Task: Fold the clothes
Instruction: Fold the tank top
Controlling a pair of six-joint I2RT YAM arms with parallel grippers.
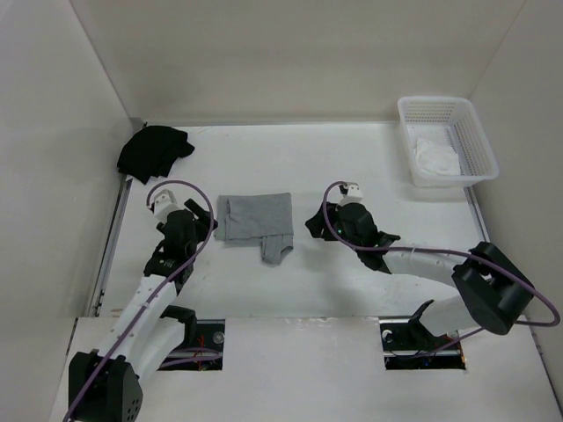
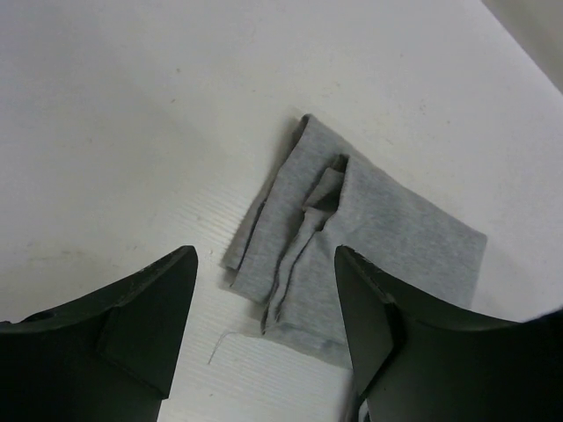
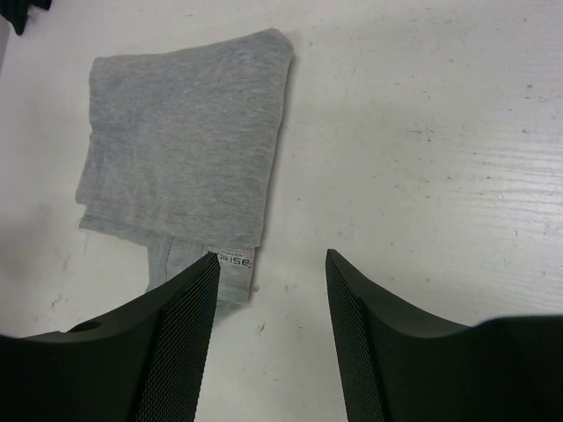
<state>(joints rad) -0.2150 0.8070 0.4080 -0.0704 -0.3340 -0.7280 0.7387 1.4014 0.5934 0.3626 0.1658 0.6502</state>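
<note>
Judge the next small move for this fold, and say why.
Probably bring the right end effector onto the strap end and flip it onto the light heather-grey knit sleeveless top. The top lies folded into a rectangle, but that labelled strap sticks out past its near edge, nearest the right arm. It and the left end effector stand open, holding nothing.

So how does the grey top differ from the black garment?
The grey top is folded into a flat rectangle, with a part poking out at its near edge; the black garment is a crumpled heap. The grey top lies mid-table; the black garment sits in the far left corner. Both rest on the table.
</note>
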